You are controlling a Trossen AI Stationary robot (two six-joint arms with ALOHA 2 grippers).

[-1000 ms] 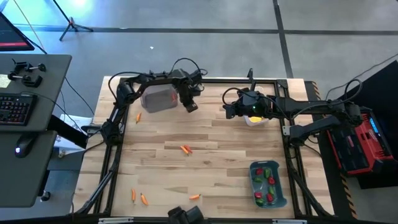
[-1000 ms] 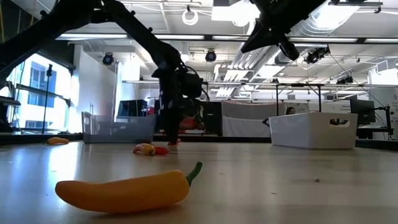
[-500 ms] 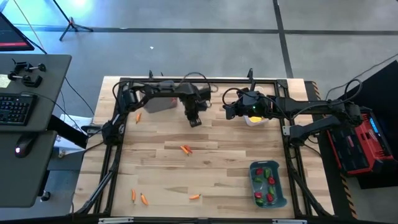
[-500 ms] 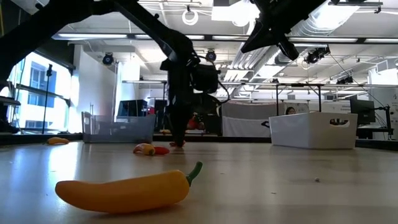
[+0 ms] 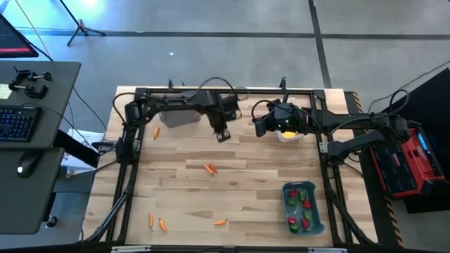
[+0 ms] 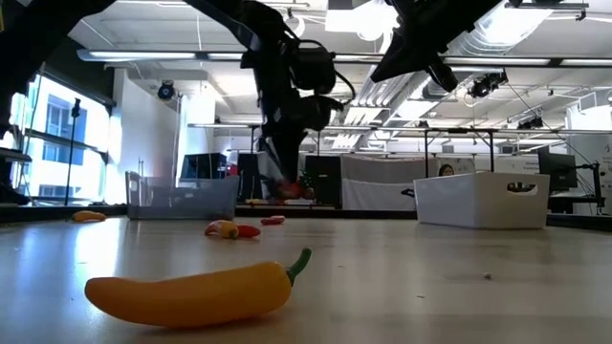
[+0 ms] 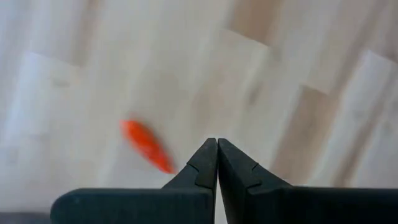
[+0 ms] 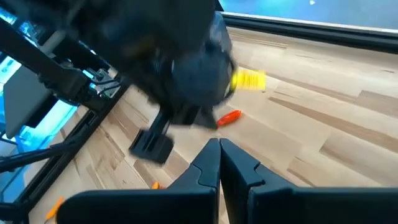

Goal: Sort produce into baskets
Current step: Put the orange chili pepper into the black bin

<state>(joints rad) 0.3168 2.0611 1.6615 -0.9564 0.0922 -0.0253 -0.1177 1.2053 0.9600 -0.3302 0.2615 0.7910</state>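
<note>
Your left gripper hangs over the far middle of the table, just to the right of the smoky grey basket, and in its wrist view the two fingers are pressed tip to tip with nothing between them. Under it, on the bare wood, you can see one small red pepper lying free, near the fingertips but apart from them. Your right gripper waits at the far side of the table, just beside the white basket; its fingers are also closed together and empty. From the right wrist camera you see the dark left arm in front, and a small red pepper on the wood below it. The produce is spread out: a pair of small pieces lies in the middle of the table, one orange pepper is just beside the grey basket on its left, two orange peppers are near the front left corner, and one more orange pepper lies at the front edge. The blue-grey basket at the front right holds red and green peppers. In the low view a yellow-orange pepper lies very close to the camera.
</note>
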